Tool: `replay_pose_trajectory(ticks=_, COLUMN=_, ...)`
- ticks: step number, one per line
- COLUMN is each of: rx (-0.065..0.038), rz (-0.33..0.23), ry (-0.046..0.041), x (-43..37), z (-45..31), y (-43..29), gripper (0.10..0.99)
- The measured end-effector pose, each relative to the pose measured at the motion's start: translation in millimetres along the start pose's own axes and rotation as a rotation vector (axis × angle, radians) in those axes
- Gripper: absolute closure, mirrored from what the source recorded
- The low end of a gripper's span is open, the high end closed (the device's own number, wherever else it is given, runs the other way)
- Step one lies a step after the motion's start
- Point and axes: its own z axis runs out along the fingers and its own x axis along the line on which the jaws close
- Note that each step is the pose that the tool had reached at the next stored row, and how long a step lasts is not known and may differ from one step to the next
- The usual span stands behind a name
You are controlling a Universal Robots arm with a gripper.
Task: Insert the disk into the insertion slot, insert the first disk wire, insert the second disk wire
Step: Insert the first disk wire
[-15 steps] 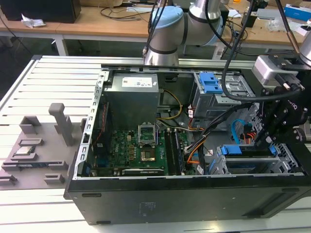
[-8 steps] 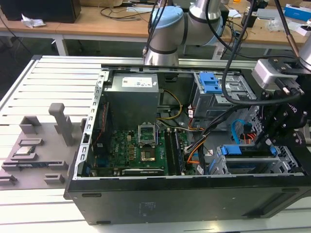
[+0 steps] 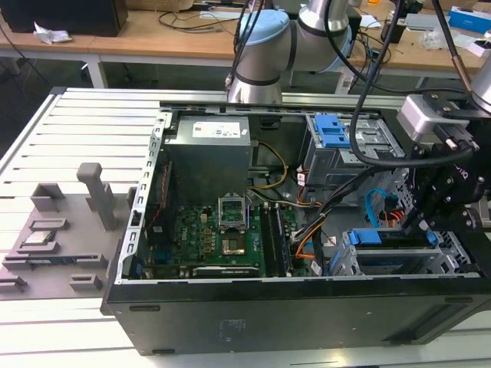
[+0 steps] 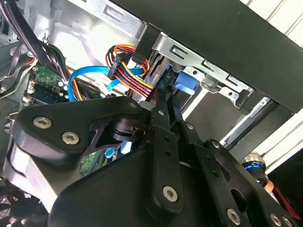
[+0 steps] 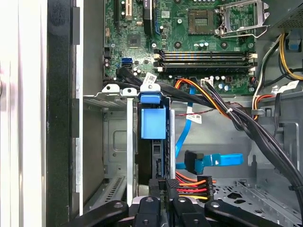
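Open computer case (image 3: pixel 268 314) with 1 arm working at the drive bay, on the exterior view's right. The gripper (image 3: pixel 418 218) reached down into the case beside the bay, so that its tips met the rear end of the drive, where the connectors belong.

The disk (image 5: pixel 153 124) sat inside the insertion slot (image 5: pixel 113 142), its blue carrier handle at the mouth of the perforated metal cage. Step 1 therefore appeared done.

In both wrist views the gripper (image 5: pixel 165 182) (image 4: pixel 161 104) had its 2 jaws drawn nearly together at the black plug of the first disk wire (image 5: pixel 191 183) (image 4: pixel 128 71). They appeared to be clamped on that plug, holding it against the disk's rear edge. Whether the plug was fully seated could not be told. The orange, red and dark strands ran away from the plug in a slack curve, which left the plug free to be lined up with its socket.

The second disk wire (image 5: pixel 182 137) (image 3: pixel 373 205) looped loosely near the cage. Its dark plug (image 5: pixel 191 162) lay apart from the disk and was not yet connected. The loop kept it out of the jaws' way. The motherboard (image 5: pixel 189 47) lay beyond the cage, away from the work.
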Motion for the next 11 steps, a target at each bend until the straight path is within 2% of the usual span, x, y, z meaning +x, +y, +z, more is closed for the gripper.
replay_pose_trajectory(ticks=2, rx=0.000, rz=0.000, ry=-0.0002, x=0.0, z=0.1, y=0.0, gripper=0.906)
replay_pose_trajectory(ticks=3, rx=0.000, rz=0.000, ry=-0.0001, x=0.0, z=-0.4, y=0.0, gripper=0.839)
replay_pose_trajectory(ticks=4, rx=0.000, rz=0.000, ry=-0.0003, x=0.1, z=-2.7, y=0.1, gripper=0.839)
replay_pose_trajectory(ticks=5, rx=0.000, rz=0.000, ry=0.0000, x=0.0, z=-11.8, y=0.5, gripper=0.839)
replay_pose_trajectory(ticks=9, rx=0.000, rz=0.000, ry=0.0001, x=-4.2, z=-27.0, y=1.2, gripper=0.839)
replay_pose_trajectory(ticks=10, rx=0.000, rz=0.000, ry=0.0000, x=-5.4, z=-31.7, y=1.5, gripper=0.855)
replay_pose_trajectory(ticks=11, rx=0.000, rz=0.000, ry=0.0000, x=-6.2, z=-35.5, y=1.6, gripper=0.922)
